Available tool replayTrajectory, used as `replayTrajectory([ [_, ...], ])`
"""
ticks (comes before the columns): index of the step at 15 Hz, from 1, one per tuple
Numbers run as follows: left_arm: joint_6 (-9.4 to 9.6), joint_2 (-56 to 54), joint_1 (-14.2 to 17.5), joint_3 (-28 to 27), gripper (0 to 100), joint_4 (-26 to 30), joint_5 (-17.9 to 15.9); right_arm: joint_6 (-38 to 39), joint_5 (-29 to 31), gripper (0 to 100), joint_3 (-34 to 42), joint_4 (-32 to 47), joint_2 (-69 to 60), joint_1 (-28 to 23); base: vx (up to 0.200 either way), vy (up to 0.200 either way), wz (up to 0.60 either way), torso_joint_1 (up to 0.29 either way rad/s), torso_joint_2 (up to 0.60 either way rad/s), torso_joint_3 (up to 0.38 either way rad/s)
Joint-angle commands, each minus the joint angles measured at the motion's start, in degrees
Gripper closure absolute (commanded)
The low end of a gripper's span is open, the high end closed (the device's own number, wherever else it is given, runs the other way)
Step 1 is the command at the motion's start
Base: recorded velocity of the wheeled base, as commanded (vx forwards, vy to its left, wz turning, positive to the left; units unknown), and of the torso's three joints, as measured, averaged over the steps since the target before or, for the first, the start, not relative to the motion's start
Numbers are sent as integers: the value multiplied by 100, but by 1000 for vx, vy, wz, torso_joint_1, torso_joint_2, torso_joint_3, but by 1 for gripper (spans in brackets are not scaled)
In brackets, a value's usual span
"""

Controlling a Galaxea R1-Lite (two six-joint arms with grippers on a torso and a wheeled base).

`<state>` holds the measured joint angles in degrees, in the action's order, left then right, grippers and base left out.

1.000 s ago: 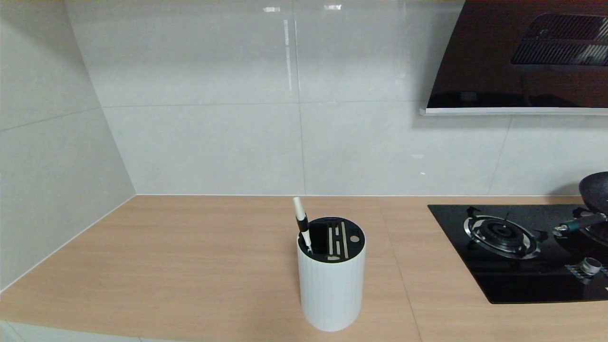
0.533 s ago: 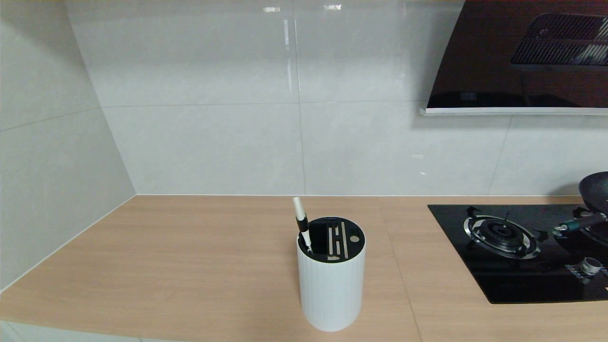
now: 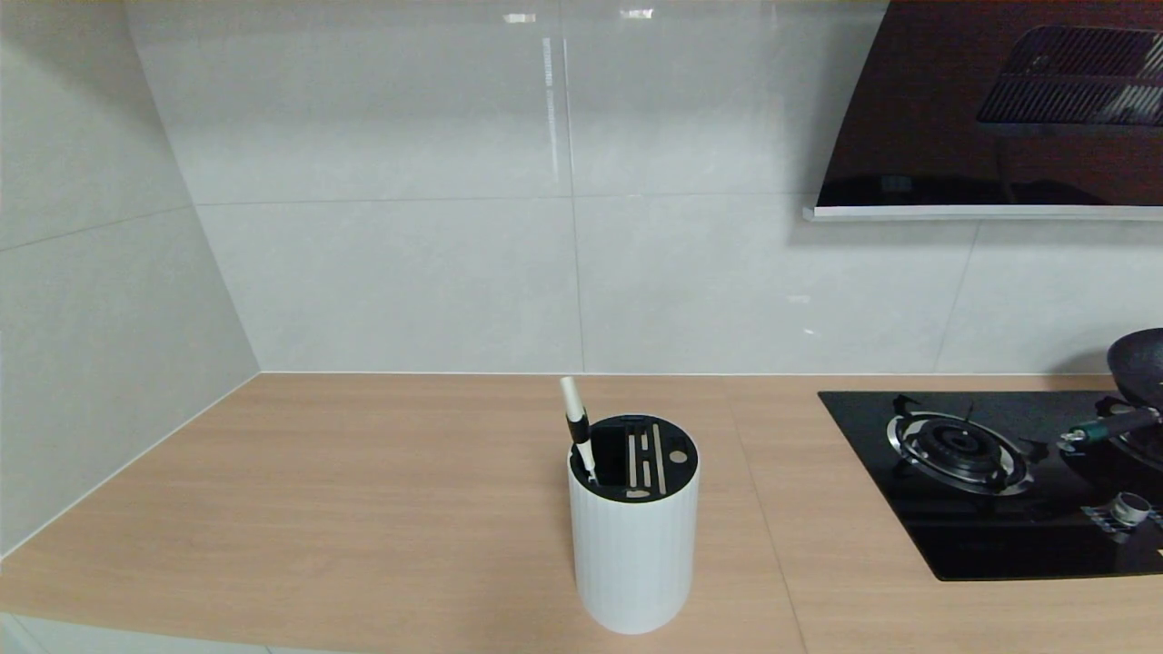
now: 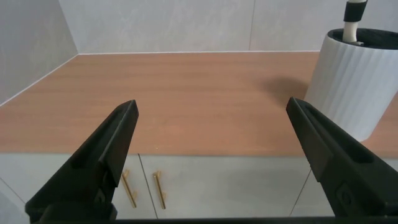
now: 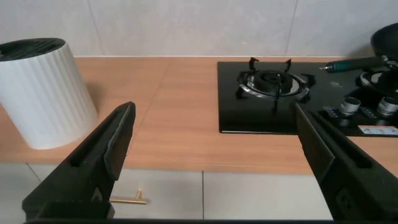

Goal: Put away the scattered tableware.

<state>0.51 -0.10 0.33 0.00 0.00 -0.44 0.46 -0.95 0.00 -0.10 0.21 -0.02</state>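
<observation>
A white ribbed utensil holder [image 3: 634, 536] with a black slotted top stands near the front edge of the wooden counter [image 3: 382, 490]. One utensil with a cream and black handle [image 3: 576, 420] leans out of its left side. The holder [image 4: 354, 81] and that handle tip [image 4: 353, 15] also appear in the left wrist view, and the holder [image 5: 43, 90] in the right wrist view. My left gripper [image 4: 211, 155] is open, off the counter's front edge, facing the cabinet fronts. My right gripper [image 5: 214, 158] is likewise open and holds nothing.
A black gas hob [image 3: 990, 472] with burners [image 5: 270, 84] takes up the counter's right end, with a dark pan [image 3: 1136, 363] and its handle over it. A range hood [image 3: 999, 109] hangs above. Tiled walls close the back and left. Cabinet handles [image 4: 158, 190] sit below the counter.
</observation>
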Motion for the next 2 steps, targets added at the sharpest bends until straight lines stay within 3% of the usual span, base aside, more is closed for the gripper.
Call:
replayTrajectory([
  [1, 2, 10, 2, 0, 0, 0, 0, -2, -2, 0, 0, 10, -12, 2, 0, 0, 0, 0, 0, 0],
  [2, 2, 10, 2, 0, 0, 0, -9, 6, -2, 0, 0, 10, -12, 2, 0, 0, 0, 0, 0, 0],
])
